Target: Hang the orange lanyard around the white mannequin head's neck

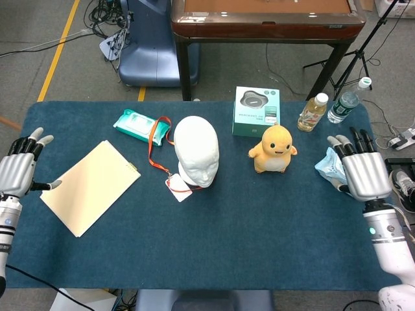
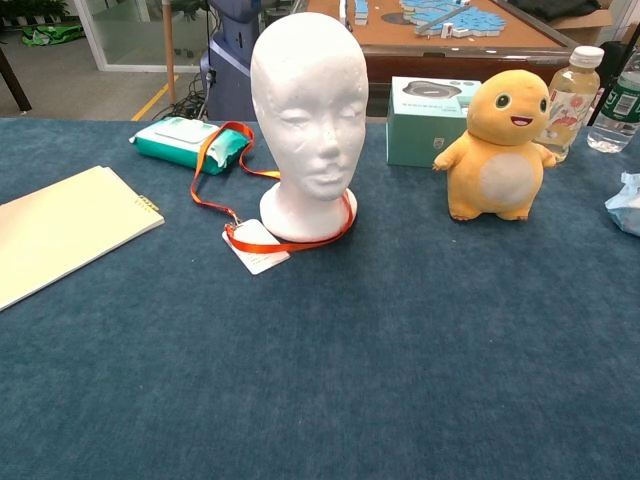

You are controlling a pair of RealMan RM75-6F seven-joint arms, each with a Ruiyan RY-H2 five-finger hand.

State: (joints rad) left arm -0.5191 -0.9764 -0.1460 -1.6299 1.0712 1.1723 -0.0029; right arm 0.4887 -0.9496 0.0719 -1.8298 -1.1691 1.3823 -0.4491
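Observation:
The white mannequin head [image 1: 196, 150] [image 2: 309, 110] stands upright mid-table. The orange lanyard [image 1: 155, 144] [image 2: 210, 168] loops round the base of its neck, trails off over the table toward the green wipes pack, and ends in a white badge [image 1: 179, 188] [image 2: 258, 246] lying in front of the head. My left hand [image 1: 18, 170] hovers at the table's far left edge, fingers spread, holding nothing. My right hand [image 1: 364, 171] is at the far right edge, fingers apart and empty. Neither hand shows in the chest view.
A manila folder [image 1: 89, 186] lies left of the head. A green wipes pack [image 1: 137, 126] sits behind the lanyard. A teal box [image 1: 256, 111], yellow plush toy [image 1: 275, 149], two bottles [image 1: 313, 111] and a blue wipes pack [image 1: 329, 166] occupy the right side.

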